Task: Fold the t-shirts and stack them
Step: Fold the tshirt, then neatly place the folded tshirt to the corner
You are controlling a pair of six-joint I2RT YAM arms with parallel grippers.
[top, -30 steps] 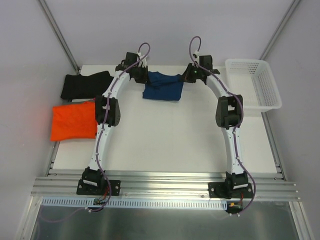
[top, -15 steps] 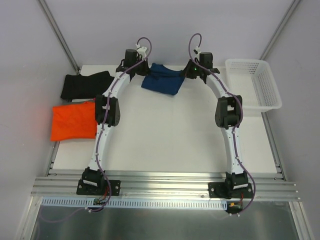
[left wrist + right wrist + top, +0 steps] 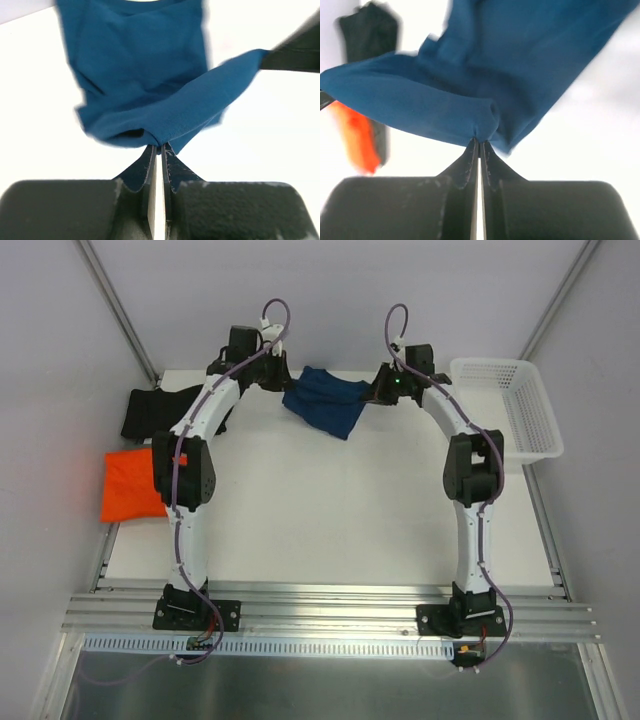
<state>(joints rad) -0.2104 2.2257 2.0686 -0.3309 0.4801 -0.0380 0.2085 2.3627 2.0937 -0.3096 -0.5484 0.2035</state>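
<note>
since a second ago both arms are rising, and the navy t-shirt [image 3: 325,405] is lifting off the surface [image 3: 330,520], now hanging stretched between them near the far edge. the left fingers [image 3: 149,161] are pinching together on one bunched corner of it, the right fingers [image 3: 470,156] on another. the step in hand is likely spreading it for folding; next it needs laying flat, apart from the orange t-shirt [image 3: 130,490] and black t-shirt [image 3: 150,412] at the left.

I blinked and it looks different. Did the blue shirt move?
Yes. The navy t-shirt has moved toward the far edge of the table, its top now nearly level with the basket's far rim.
</note>
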